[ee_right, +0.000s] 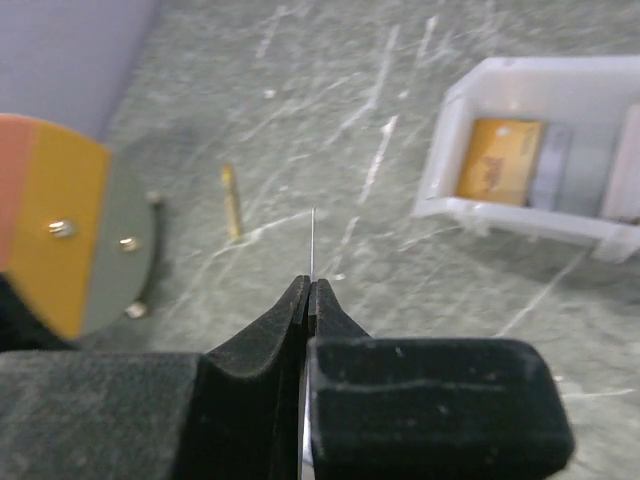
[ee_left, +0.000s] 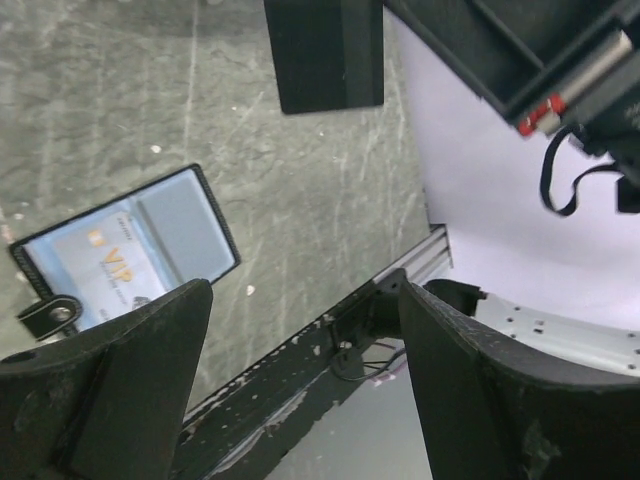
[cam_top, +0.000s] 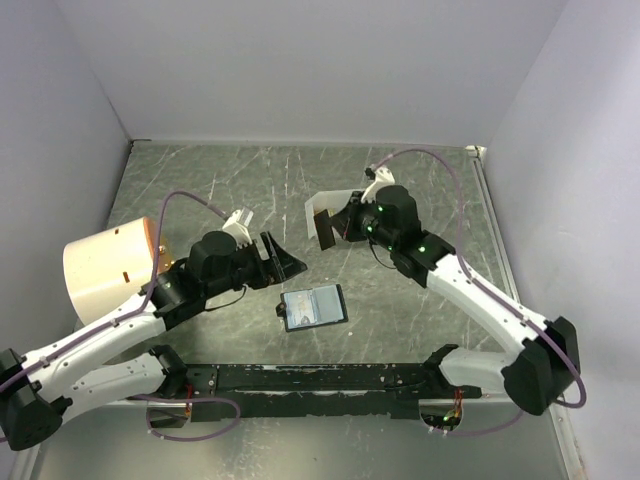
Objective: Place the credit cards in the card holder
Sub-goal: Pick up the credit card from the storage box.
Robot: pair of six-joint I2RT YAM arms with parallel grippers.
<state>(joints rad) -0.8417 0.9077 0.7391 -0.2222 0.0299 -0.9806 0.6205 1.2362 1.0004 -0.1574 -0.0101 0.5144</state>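
Perhaps three cards (ee_right: 497, 173), one holder (ee_left: 185, 215)

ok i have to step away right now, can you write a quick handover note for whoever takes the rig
Left end effector: open and empty, in the air beside the black bi-fold card holder, which lies open on the table.
Right end effector: shut on a thin dark brown card, held in the air near the white plastic box.
Done: a pale card with gold VIP lettering already lies inside the holder, seemingly in a pocket.
Left: put the held card into the holder, then fetch the gold-tan card from the white box. The box may hold more cards; the view is too blurred to tell.
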